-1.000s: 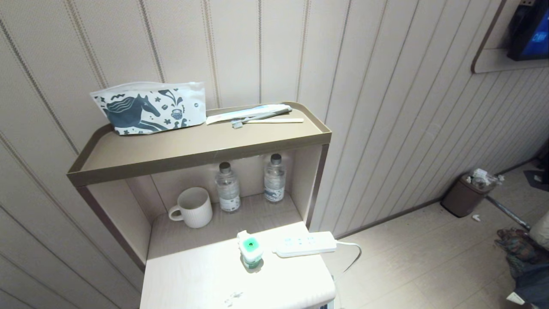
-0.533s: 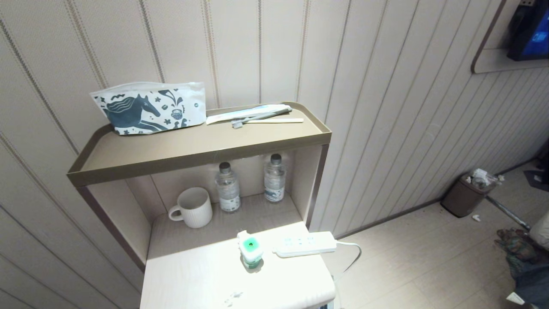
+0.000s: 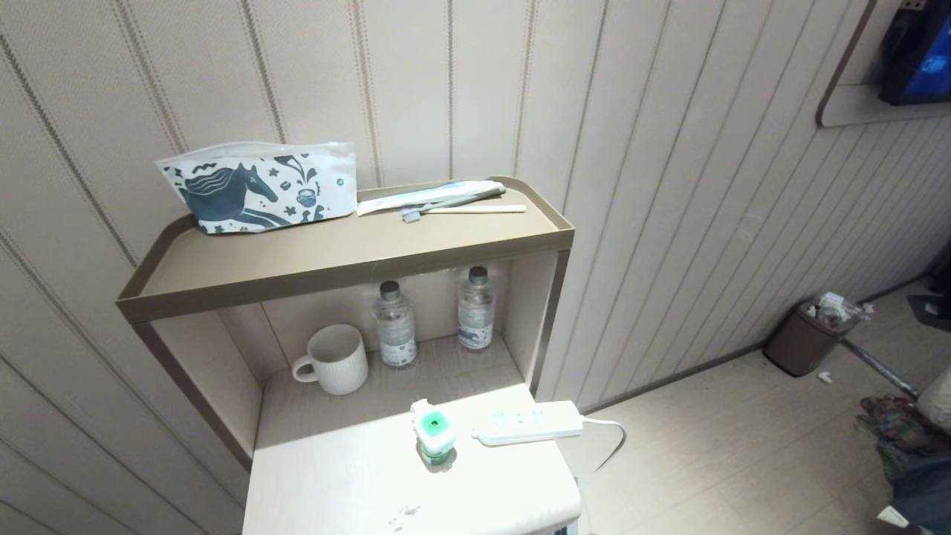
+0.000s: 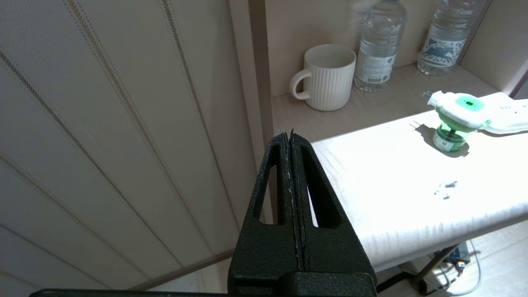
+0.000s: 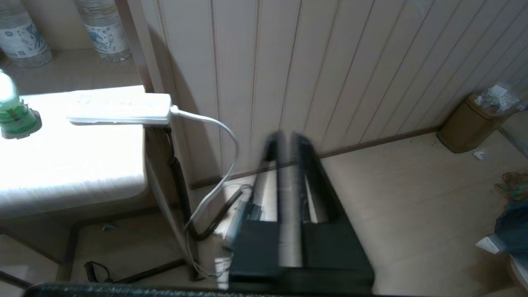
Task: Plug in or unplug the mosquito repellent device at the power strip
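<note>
Head view: nothing plugged in yet.
Small white-and-green mosquito repellent device [image 3: 434,435] stands beside flat white power strip [image 3: 529,423], apart; left gripper [image 4: 290,136] clenched & right gripper [image 5: 286,142] still closing, both empty, far off.

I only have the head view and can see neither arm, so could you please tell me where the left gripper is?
Observer: The left gripper is shut and empty, near the left edge of the table, well short of the repellent device.
Operator: Thank you. And the right gripper?
Observer: The right gripper is still closing, holding nothing, above the floor to the right of the power strip.
Operator: Where does the strip's cord go?
Observer: The cord drops off the table's right side to cables on the floor beneath it.
</note>
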Available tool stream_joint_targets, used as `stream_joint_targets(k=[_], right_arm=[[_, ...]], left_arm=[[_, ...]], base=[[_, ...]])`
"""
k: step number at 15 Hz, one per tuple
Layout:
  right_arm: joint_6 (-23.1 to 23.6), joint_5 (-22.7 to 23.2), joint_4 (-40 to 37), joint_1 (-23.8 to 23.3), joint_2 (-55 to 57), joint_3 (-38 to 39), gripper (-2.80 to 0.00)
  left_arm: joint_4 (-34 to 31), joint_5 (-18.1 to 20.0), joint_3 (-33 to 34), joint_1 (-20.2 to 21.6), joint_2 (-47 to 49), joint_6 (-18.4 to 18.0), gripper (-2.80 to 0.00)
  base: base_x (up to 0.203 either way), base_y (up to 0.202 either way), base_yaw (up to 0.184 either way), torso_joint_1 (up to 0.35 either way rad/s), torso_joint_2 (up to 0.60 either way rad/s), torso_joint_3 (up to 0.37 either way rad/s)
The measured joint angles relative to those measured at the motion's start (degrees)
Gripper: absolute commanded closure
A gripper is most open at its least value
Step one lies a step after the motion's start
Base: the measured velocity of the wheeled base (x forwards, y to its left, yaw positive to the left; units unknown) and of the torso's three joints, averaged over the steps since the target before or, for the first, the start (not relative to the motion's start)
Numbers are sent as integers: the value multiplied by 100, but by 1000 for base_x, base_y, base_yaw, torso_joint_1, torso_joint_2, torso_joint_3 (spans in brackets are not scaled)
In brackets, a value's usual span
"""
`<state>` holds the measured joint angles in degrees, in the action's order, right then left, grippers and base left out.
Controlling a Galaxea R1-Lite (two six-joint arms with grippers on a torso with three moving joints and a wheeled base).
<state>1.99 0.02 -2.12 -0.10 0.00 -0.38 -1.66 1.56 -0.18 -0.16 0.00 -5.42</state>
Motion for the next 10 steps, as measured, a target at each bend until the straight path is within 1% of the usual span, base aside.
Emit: stream_joint_targets(k=[10], right_arm=[[-18,-10,67,2,0,11,0]], left_arm=[[9,0,0,2,0,0,0]], base=[[0,0,0,0,0,0]])
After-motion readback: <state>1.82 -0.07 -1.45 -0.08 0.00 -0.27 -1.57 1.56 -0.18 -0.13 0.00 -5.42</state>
